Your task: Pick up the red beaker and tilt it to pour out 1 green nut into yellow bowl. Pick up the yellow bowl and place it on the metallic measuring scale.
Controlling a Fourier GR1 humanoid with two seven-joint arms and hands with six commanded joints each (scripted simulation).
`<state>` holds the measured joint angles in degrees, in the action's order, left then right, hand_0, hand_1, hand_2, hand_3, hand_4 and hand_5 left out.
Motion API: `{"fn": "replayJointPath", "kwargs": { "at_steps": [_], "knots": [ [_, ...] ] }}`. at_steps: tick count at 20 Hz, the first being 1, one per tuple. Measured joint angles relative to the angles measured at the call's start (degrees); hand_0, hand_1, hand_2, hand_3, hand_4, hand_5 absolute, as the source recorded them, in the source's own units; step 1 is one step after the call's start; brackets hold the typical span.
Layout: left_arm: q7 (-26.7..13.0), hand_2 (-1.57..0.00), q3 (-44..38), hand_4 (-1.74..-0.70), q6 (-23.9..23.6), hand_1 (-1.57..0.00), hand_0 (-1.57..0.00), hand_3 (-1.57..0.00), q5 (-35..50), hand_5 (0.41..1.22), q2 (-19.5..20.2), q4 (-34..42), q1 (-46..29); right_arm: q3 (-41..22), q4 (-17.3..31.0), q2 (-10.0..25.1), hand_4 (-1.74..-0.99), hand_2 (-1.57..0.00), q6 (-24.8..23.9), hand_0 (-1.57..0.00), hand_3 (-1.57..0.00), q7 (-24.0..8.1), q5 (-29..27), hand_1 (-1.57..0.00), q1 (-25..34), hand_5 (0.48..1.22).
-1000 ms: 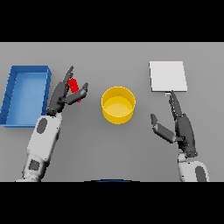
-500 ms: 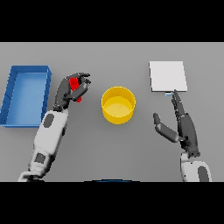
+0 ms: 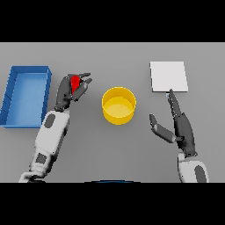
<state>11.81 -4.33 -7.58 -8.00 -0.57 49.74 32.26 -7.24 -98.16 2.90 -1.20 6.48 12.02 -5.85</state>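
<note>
Right now your left hand [image 3: 70, 90] has its fingers curled round the red beaker [image 3: 75, 82], which sits just left of the yellow bowl [image 3: 118, 105] and to the right of the blue tray [image 3: 25, 96]. Only a sliver of red shows between the dark fingers, so you cannot tell whether the beaker is off the table or resting on it, and the green nut inside is not visible at all.

The step in hand looks like the pick-up before the pour. Make sure the grip is firm around the beaker's body, then lift straight up before carrying it right, so the rim ends above the middle of the bowl's opening. Tilt slowly toward the bowl; only one nut is wanted, so ease the angle and stop as soon as one drops.

Your right hand [image 3: 178, 127] lies low on the right with fingers straight and close together, thumb out to the side, holding nothing. Its fingertips point at the metallic measuring scale [image 3: 168, 77], the pale square plate up right, well apart from the bowl.

The bowl's near wall is the one thing in the beaker's path: clear it in height or you risk knocking the bowl sideways. The tray stands behind your move and should not interfere.
</note>
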Motion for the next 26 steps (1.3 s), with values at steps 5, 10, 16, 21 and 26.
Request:
{"fn": "replayJointPath", "kwargs": {
  "at_steps": [5, 10, 16, 21, 26],
  "knots": [
    [-2.41, -1.55, 3.60, -1.72, -1.90, -1.55, -1.55, -1.55, -1.11, 1.101, 1.73, 7.24, 0.48, 0.06, 0.67, 0.49, -1.245, 0.00, -0.56, 0.00, 0.00, 0.08, 1.18, 0.00, 0.01, 0.673],
    [-10.76, -1.56, 13.88, -1.73, 1.58, -1.56, -1.56, -1.56, -10.11, 1.119, 7.52, 11.55, 3.26, -0.77, -0.97, 0.72, -1.243, 0.00, -1.60, 0.00, 0.00, -1.23, 3.53, 0.00, -0.14, 0.694],
    [-13.83, -1.57, 19.73, -1.74, 4.91, -1.57, -1.57, -1.57, -13.47, 1.112, 12.62, 16.15, 1.72, -1.27, -1.46, 0.29, -1.251, 0.00, -1.03, 0.00, 0.00, -2.31, 3.15, 0.00, -0.93, 0.714],
    [-16.41, -1.57, 31.12, -1.74, 7.08, -1.57, -1.57, -1.57, -26.25, 1.152, 17.15, 14.10, 8.39, -0.87, -1.43, 0.45, -1.267, 0.00, -0.70, 0.00, 0.00, -1.61, 2.41, 0.00, -0.90, 0.721],
    [-14.86, -1.57, 39.89, -1.69, 10.66, -1.57, -1.57, -1.57, -35.22, 1.198, 19.04, 8.65, 16.04, -1.15, -1.33, -0.03, -1.261, 0.00, -0.64, 0.00, 0.00, -1.80, 2.39, 0.00, -1.12, 0.715]
  ]
}}
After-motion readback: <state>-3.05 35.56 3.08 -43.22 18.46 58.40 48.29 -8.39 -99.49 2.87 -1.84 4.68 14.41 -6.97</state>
